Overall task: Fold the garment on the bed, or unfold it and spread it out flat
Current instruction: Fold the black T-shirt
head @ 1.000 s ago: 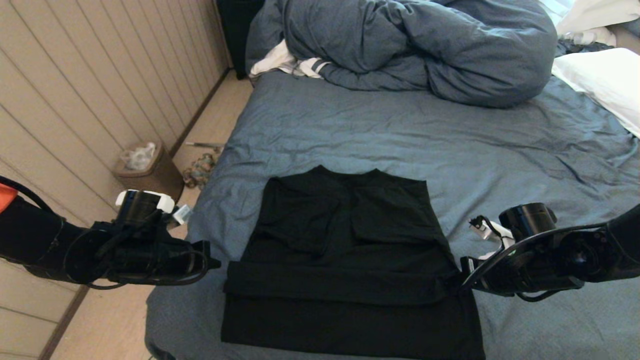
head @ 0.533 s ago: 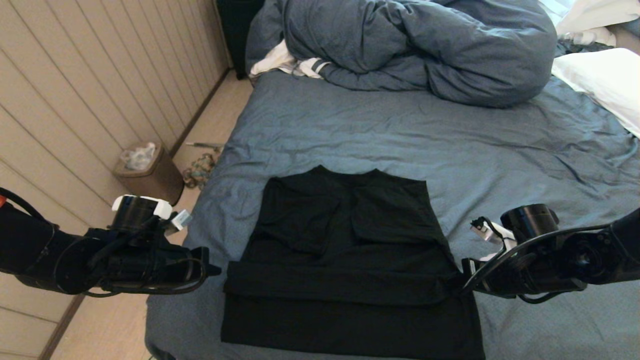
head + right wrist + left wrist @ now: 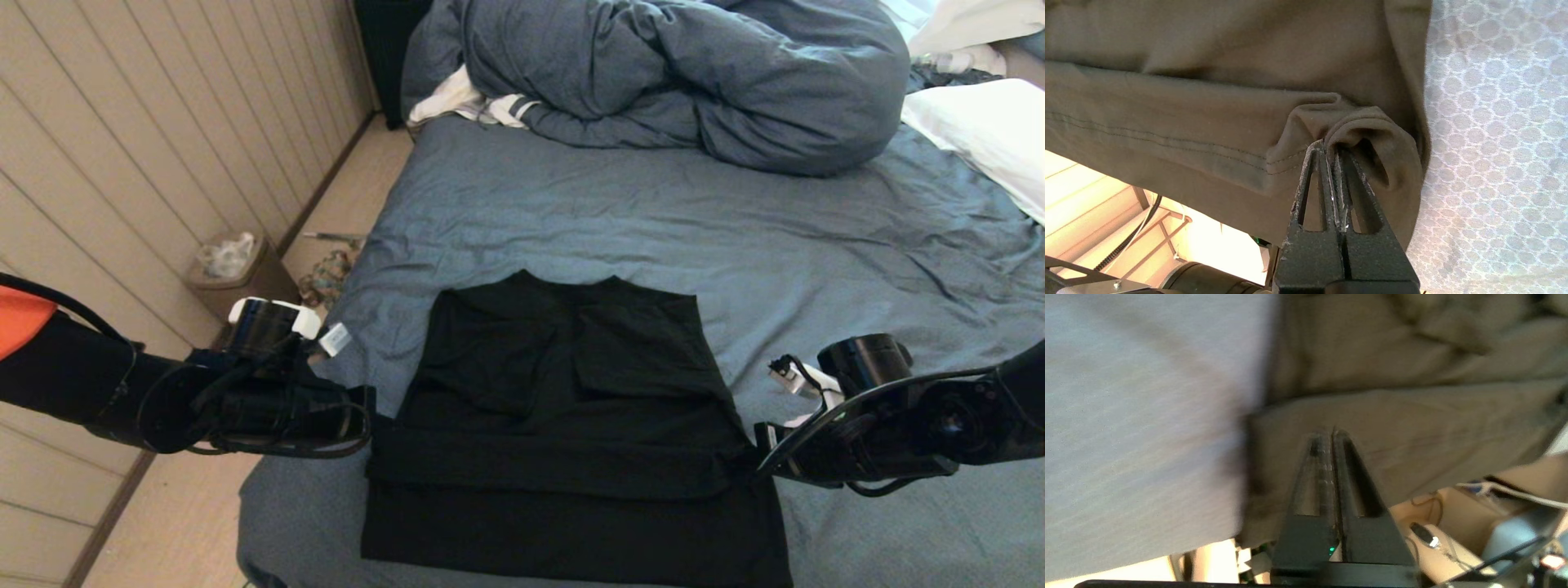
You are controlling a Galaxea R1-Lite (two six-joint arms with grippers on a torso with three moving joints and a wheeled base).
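A big bed (image 3: 735,245) with a blue-grey sheet fills most of the room, and a wall of pale boards runs along the left. At 12 o'clock on the bed lies a lumpy duvet (image 3: 678,73). A white pillow (image 3: 988,139) sits at 2 o'clock. A small bin (image 3: 237,278) stands on the floor at 9 o'clock.

The garment (image 3: 563,425) is a black shirt. It lies flat near the 6 o'clock edge of the bed, with its sleeves tucked in. A band of it is folded across the lower part.

The right gripper (image 3: 755,459) is at 4 o'clock, at the right end of that fold. Its fingers (image 3: 1331,163) are pinched tight on a little bunch of the shirt's edge. The left gripper (image 3: 367,420) is at 8 o'clock, right at the left end of the fold. Its fingers (image 3: 1333,465) look pressed together, with no cloth between them. Its tips lie over the shirt's edge.

I think the step now is for the left side to get its own hold. To do this well, it should open a bit, slide over the edge and pinch all the layers. Both sides should then lift together and go up the bed side by side. If one goes faster, the fold could come out crooked. The cloth is thin and soft, so a weak pinch may slip.
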